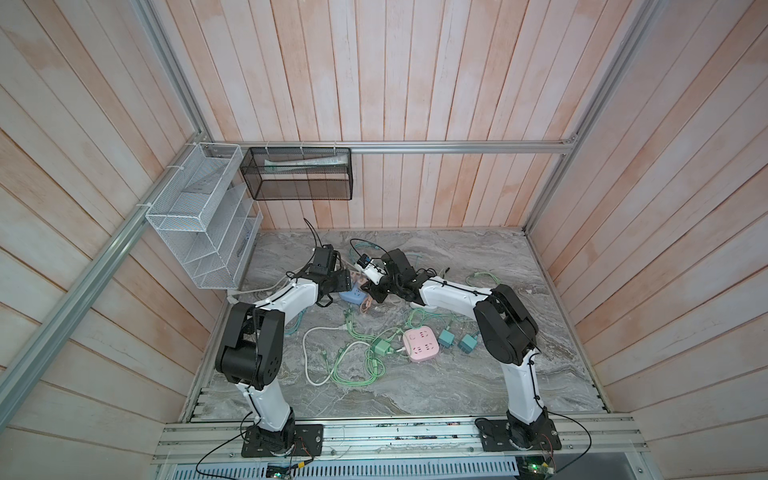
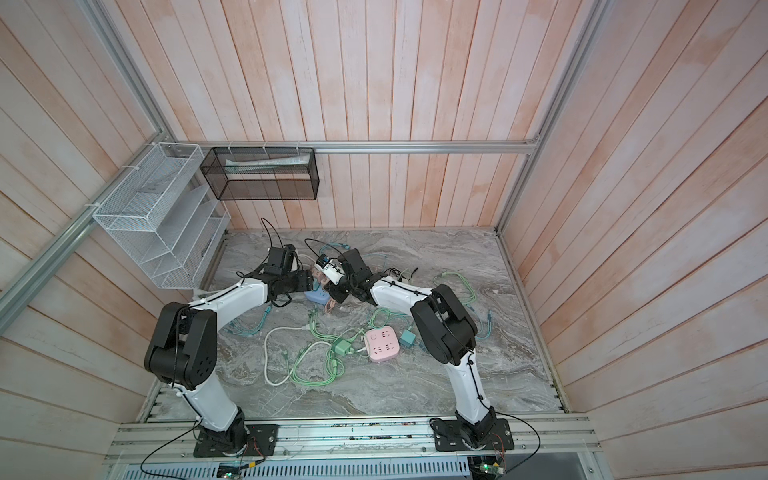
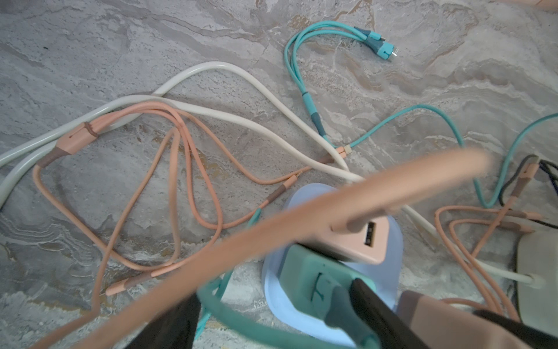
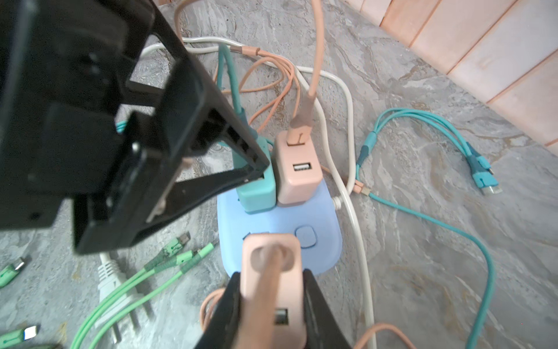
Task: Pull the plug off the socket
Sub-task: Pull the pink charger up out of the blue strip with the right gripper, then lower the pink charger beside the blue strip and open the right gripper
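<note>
A light blue socket block [image 1: 352,296] [image 2: 314,296] [image 4: 280,223] [image 3: 394,272] lies on the marble table, far centre. A teal plug [image 4: 256,193] [image 3: 317,281] and a pink plug [image 4: 297,172] [image 3: 362,241] stand in it side by side. My right gripper [image 4: 271,275] [image 1: 372,293] is shut on another pink plug [image 4: 271,266] at the block's near edge; whether its prongs are still in is hidden. My left gripper [image 3: 265,302] [image 1: 347,282] is open, with one fingertip [image 4: 259,163] on top of the teal plug.
Pink, teal, green and white cables sprawl around the block. A pink socket cube [image 1: 420,344], a green plug [image 1: 381,345] and two teal plugs [image 1: 446,337] lie nearer the front. A white mains plug [image 4: 111,281] lies loose. Wire baskets [image 1: 199,220] [image 1: 297,173] hang on the walls.
</note>
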{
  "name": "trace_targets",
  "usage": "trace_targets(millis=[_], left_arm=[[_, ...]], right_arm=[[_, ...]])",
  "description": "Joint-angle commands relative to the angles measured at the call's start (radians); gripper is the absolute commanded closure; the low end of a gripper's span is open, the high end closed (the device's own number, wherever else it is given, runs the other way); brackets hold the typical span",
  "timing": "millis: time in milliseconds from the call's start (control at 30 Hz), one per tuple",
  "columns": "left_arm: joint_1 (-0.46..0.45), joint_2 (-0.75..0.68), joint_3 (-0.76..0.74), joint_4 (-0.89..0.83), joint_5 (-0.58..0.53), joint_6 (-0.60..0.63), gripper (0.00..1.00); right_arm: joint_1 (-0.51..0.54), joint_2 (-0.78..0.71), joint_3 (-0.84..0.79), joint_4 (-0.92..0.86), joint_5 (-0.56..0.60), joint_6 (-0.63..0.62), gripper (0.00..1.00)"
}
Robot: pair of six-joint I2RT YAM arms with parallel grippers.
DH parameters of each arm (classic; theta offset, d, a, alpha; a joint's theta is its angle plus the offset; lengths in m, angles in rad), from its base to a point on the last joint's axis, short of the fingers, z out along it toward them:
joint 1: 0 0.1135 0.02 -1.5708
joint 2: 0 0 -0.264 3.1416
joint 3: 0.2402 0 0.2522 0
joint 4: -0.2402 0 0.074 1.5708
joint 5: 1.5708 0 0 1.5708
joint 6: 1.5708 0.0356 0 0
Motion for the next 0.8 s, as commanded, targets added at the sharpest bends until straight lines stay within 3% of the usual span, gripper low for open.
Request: trace_targets(millis=[0,200,467,767], left_arm=[[0.005,0.059,-0.057,-0.154,-0.041,0.017,0.21],[0.018,0.053,-0.064,-0.152,-0.049,0.011,0.20],[0.044,0.036,-0.075,-0.143,-0.035,0.009,0.20],[0.049,0.032,-0.078,-0.143,-0.034,0.009,0.20]], right_arm=[[-0.013,-0.055,-0.037,0.034,-0.015,0.060,1.00],[-0.018,-0.061,-0.056,-0.025,0.004,0.079,1.00],[-0.044,-0.090,-0.113,-0.026,-0.146,0.188,1.00],[-0.045,-0.068,-0.129,-0.089,-0.176,0.235,1.00]])
